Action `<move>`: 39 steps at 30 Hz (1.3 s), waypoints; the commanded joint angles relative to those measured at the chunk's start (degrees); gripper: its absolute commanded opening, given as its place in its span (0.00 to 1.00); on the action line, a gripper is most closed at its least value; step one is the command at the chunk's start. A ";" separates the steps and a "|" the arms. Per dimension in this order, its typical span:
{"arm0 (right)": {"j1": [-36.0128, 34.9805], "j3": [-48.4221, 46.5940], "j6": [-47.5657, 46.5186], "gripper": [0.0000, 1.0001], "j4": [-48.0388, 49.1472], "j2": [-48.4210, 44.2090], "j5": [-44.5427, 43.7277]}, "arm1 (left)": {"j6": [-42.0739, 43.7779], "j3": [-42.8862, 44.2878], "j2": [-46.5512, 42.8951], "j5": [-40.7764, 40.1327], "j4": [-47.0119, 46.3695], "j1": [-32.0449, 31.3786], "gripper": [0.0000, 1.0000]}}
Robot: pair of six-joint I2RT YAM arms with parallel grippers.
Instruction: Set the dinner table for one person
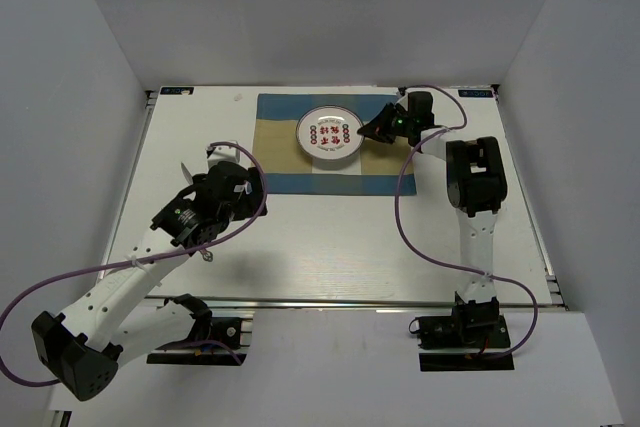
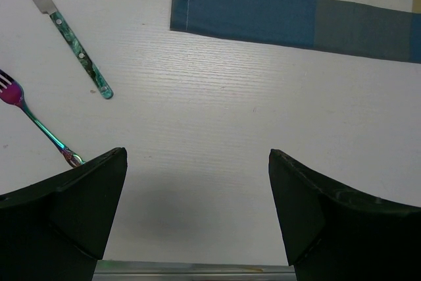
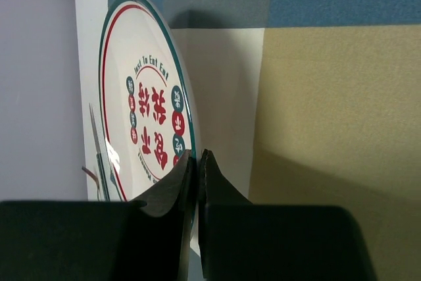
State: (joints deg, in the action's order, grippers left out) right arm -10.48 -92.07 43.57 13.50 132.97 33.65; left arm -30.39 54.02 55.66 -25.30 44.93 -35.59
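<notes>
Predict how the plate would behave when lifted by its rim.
The plate looks glossy, so it may slip in the right gripper, which pinches only its rim. It is probably stiff, but held at one edge it could tilt. It looks ceramic, so it is likely fragile if dropped.

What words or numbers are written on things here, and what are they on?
"Just To Eat Eat": curved green words on the plate, as best I can read.
Big red characters and round badges on the plate: not readable to me.
Small line near the plate's lower rim: partly hidden, unreadable.
Two stickers at the dinner table's far corners: too small.
On the knife and fork: none seen.
</notes>
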 commanded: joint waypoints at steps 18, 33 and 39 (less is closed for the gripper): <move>0.55 2.07 1.96 0.89 4.70 -1.65 1.16 | 0.95 -0.23 -0.90 1.39 -0.98 -0.09 0.98; 4.06 -2.78 -17.20 0.89 -38.26 -26.68 -37.15 | -1.60 0.47 -0.38 -2.56 1.91 -0.09 0.98; 7.49 15.55 -16.68 0.89 -40.67 -41.36 -44.98 | -2.74 0.39 -0.37 -3.97 2.54 -0.09 0.98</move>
State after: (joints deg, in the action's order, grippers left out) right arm -4.38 -85.03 28.49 -20.49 95.88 -3.60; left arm -32.10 53.95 55.83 -27.40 46.83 -35.59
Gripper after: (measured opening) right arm 0.892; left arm 0.981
